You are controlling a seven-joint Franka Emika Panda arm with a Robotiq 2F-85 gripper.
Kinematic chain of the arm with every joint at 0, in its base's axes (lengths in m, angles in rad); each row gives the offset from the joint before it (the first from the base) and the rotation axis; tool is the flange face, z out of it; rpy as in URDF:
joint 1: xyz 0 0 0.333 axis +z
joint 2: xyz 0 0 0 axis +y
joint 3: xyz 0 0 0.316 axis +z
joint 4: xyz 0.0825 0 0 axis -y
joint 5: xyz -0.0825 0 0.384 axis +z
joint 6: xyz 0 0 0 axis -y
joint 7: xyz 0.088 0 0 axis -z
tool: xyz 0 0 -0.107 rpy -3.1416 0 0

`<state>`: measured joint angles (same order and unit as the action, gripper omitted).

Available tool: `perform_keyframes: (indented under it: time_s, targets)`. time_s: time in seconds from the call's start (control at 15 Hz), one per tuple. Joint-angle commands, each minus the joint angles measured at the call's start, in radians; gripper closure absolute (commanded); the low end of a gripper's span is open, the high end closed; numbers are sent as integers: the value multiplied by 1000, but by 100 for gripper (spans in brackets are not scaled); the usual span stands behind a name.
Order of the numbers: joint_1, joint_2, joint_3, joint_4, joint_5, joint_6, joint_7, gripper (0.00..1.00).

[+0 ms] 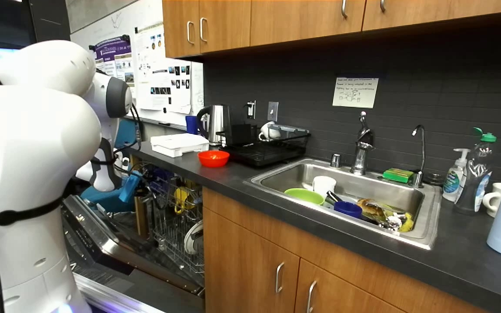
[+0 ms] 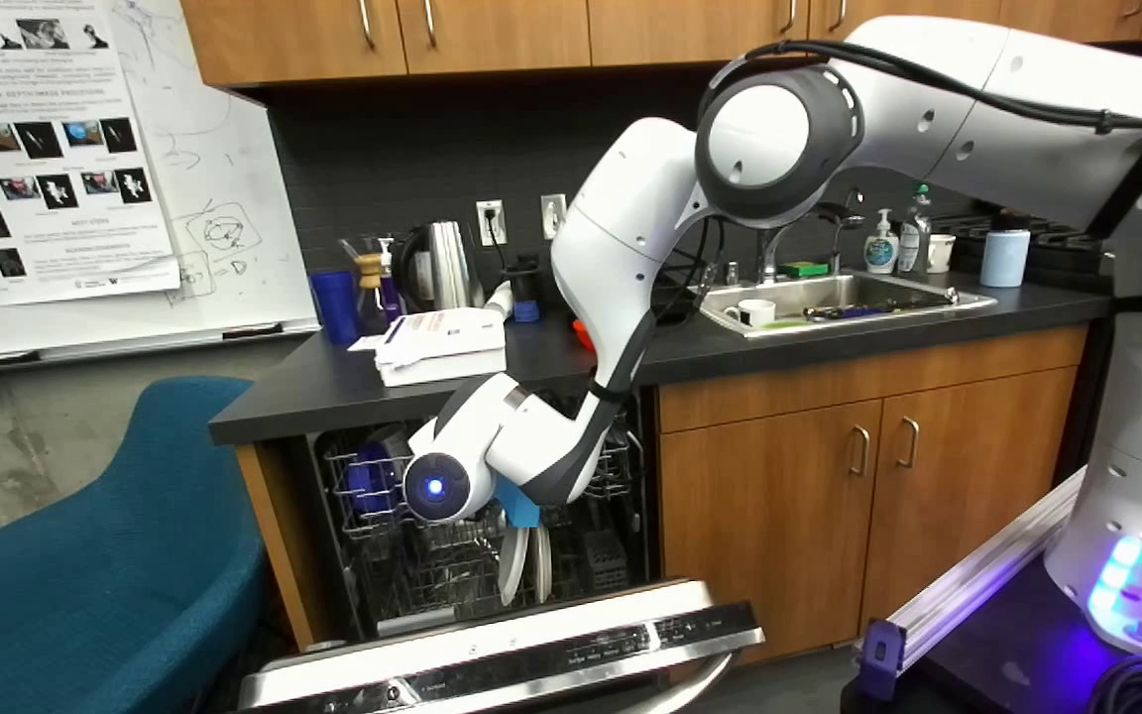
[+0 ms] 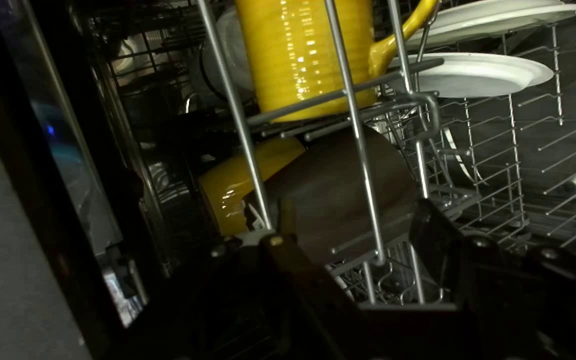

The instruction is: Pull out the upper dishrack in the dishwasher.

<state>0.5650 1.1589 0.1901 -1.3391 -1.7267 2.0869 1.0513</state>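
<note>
The upper dishrack [image 3: 352, 114] sat in the open dishwasher [image 2: 531, 653] under the counter [image 2: 328, 385], and a yellow mug [image 3: 298, 55] and a dark vessel [image 3: 318, 200] showed behind the rack's wires. The hand [image 3: 355, 220] was spread close to that rack, a wire showing between its parted fingers [image 3: 433, 235] in the wrist view, though I could not tell whether either finger touched the metal. In an exterior view, white plates [image 2: 512, 565] stood on edge lower in the machine.
</note>
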Motion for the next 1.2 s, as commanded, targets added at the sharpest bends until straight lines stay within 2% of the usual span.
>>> perform_keyframes:
  time_s: [0.0, 0.2, 0.47, 1.13]
  targets:
    - [-7, -26, 0, -43, -11, -4, 7, 44]
    - [-7, -35, 1, -59, -14, -4, 10, 40]
    - [-6, -51, 2, -73, -17, -6, 11, 28]
    - [-12, -112, 7, -156, -21, -12, 29, 31]
